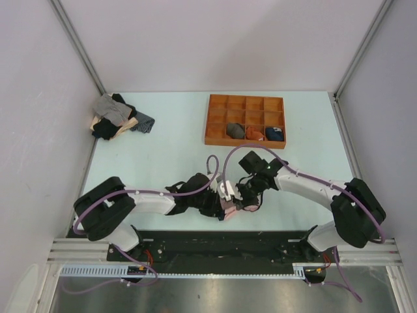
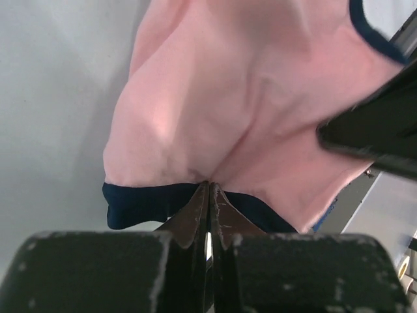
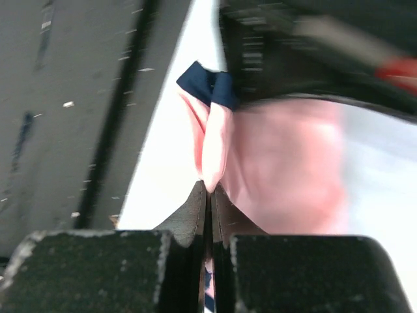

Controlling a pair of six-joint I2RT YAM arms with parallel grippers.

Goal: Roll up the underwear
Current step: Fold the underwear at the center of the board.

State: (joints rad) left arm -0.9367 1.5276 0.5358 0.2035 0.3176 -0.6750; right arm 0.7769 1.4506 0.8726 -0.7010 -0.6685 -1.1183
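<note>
The underwear (image 1: 232, 207) is a small light-pink garment with navy edging, bunched near the table's front edge between both grippers. My left gripper (image 1: 220, 203) is shut on the underwear's navy-edged hem (image 2: 163, 202); pink fabric (image 2: 234, 111) bulges above the closed tips. My right gripper (image 1: 247, 199) is shut on a pink fold of the underwear (image 3: 215, 156), with a navy corner (image 3: 205, 81) beyond it. The other arm's black body (image 3: 313, 52) crosses the top of the right wrist view.
An orange divided tray (image 1: 245, 120) stands at the back right, holding three rolled bundles (image 1: 255, 133) in its front row. A pile of grey, black and tan garments (image 1: 117, 117) lies at the back left. The table's dark front edge (image 1: 215, 238) is just in front of the grippers.
</note>
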